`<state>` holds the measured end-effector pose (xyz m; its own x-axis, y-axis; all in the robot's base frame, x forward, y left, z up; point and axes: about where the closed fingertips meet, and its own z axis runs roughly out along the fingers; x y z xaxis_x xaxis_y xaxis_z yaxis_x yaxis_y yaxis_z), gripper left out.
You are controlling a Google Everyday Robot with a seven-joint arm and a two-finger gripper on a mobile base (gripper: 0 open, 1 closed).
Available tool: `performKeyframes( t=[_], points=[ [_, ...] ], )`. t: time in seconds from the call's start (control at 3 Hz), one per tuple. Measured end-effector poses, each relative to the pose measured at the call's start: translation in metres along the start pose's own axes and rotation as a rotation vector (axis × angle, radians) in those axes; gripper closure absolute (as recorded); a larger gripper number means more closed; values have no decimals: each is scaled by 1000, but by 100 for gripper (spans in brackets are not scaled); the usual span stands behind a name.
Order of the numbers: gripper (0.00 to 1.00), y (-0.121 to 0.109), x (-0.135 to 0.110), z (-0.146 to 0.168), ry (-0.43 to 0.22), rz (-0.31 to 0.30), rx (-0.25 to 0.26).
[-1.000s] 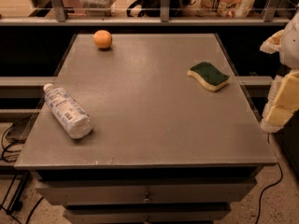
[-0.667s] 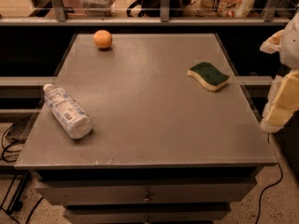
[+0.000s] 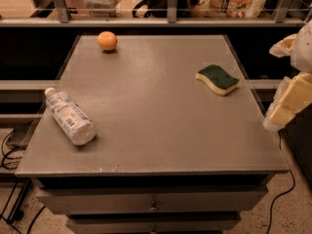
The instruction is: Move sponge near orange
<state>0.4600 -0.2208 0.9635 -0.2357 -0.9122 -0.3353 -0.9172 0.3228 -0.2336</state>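
The sponge (image 3: pixel 218 79), dark green on top with pale yellow foam below, lies flat on the grey table (image 3: pixel 151 126) at the right, a bit past the middle. The orange (image 3: pixel 107 41) sits near the table's far left corner, well apart from the sponge. My gripper (image 3: pixel 271 88) hangs at the right edge of the view, just off the table's right side and to the right of the sponge. Its pale yellow fingers (image 3: pixel 287 104) stand apart, open and empty.
A clear plastic water bottle (image 3: pixel 69 116) lies on its side at the table's left front. A railing and a shelf with packages run behind the far edge. Drawers sit under the table front. Cables lie on the floor at left and right.
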Motion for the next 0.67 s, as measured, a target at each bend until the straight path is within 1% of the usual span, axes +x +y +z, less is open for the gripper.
performKeyframes(
  t=[0.33,0.67],
  points=[
    [0,-21,-6,22,-75,29,17],
    [0,-50,-10,48,-108,66,36]
  ],
)
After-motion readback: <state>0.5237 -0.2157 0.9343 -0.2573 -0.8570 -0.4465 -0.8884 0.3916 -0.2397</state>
